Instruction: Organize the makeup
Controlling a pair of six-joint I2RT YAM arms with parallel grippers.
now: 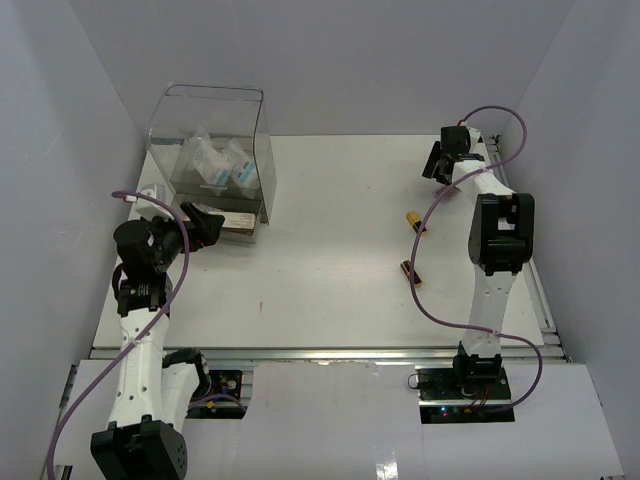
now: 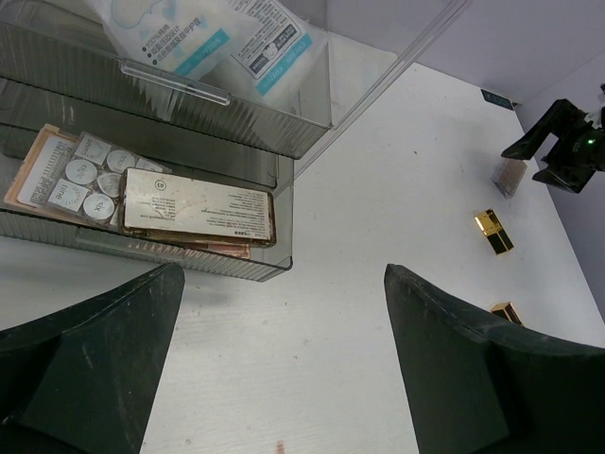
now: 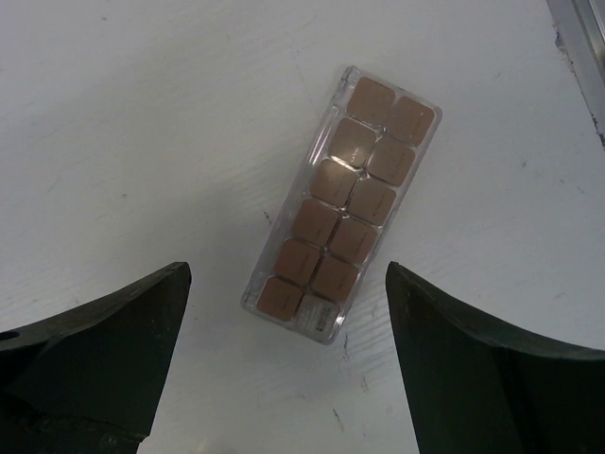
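Note:
Clear packets with white-and-blue labels [image 1: 222, 163] stand in the upper part of the large clear box [image 1: 255, 110]; they also show in the left wrist view [image 2: 203, 33]. Flat pink and tan palettes [image 2: 197, 212] lie stacked in its low front tray. My left gripper [image 1: 205, 222] is open and empty just in front of that tray [image 2: 284, 284]. My right gripper [image 1: 440, 165] is open at the far right, over a clear palette of brown squares [image 3: 345, 203] lying flat, its near end between the fingers [image 3: 285, 276]. A gold tube [image 1: 417, 221] lies on the table.
A second small gold-and-dark item [image 1: 411, 272] lies nearer the right arm, also showing in the left wrist view [image 2: 506, 312]. White walls close in the table [image 1: 330, 250] on three sides. A metal rail [image 3: 581, 47] runs along the right edge.

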